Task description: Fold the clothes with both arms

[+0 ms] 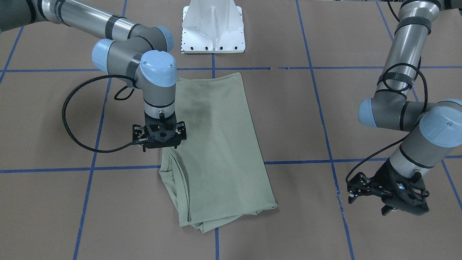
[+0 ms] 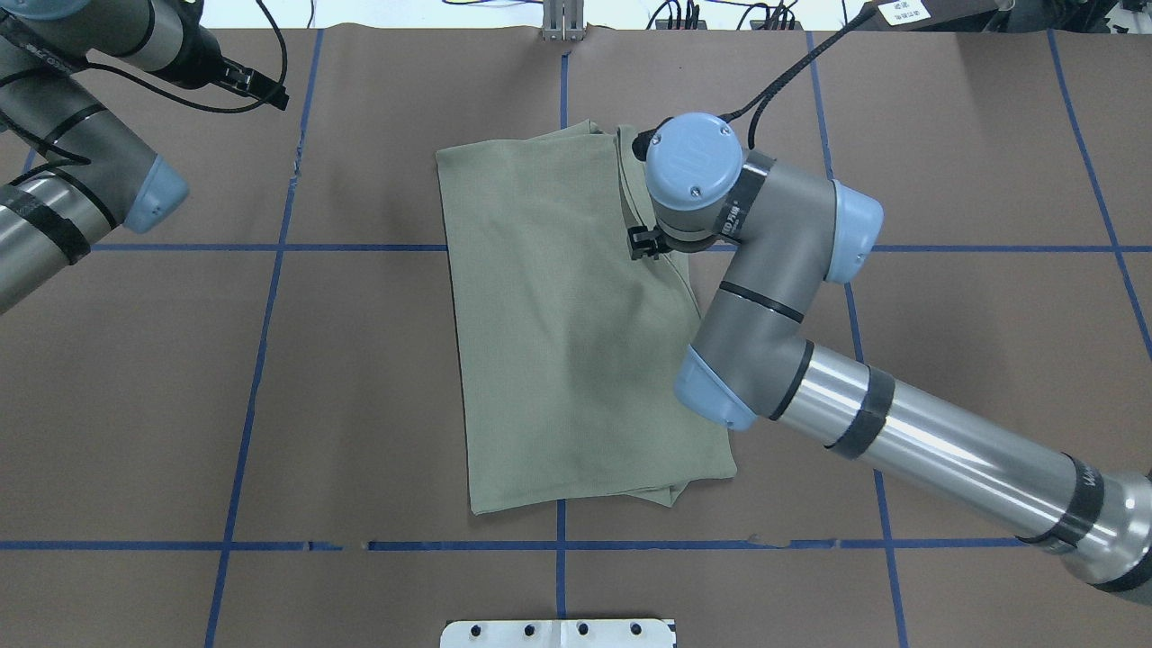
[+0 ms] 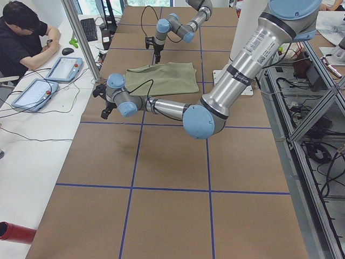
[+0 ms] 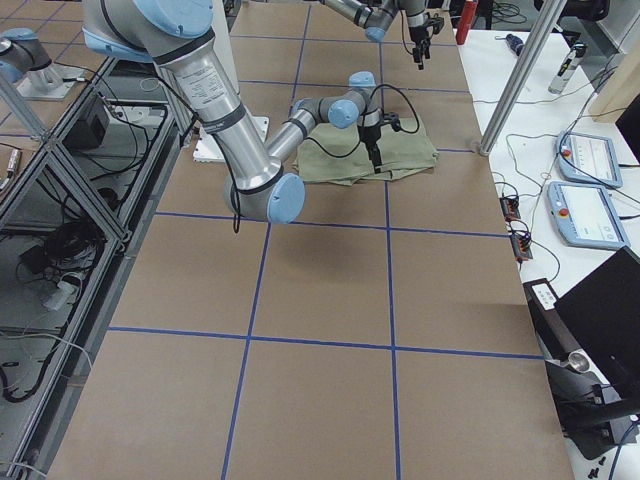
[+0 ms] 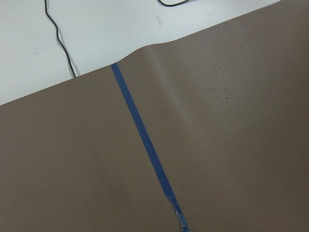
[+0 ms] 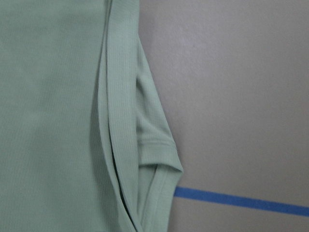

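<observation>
Two grippers, one shirt, and only my right gripper (image 1: 160, 135) was near it. The shirt (image 1: 220, 144) lay on the table (image 1: 54, 202) just out from the base (image 1: 213, 27). Its long axis ran away from the base, with the far end skewed a little toward my left. My right gripper hung pointing down over the long edge on my right of the base, roughly midway along it. Its fingers were wide apart, just above the cloth and not touching it. My left gripper (image 1: 366, 206) sat well apart from the shirt, off to my left of the base and about as far out as the shirt's far end. Its fingers looked spread, with nothing between them. I judged the coming fold would start on the right arm's side, the left needing to travel in.

The shirt was pale sage green, folded into a long narrow panel with a smooth top. Layered edges and a stitched hem poked out along the right-hand edge. The end farthest from the base was bunched, with lower layers peeking out.
</observation>
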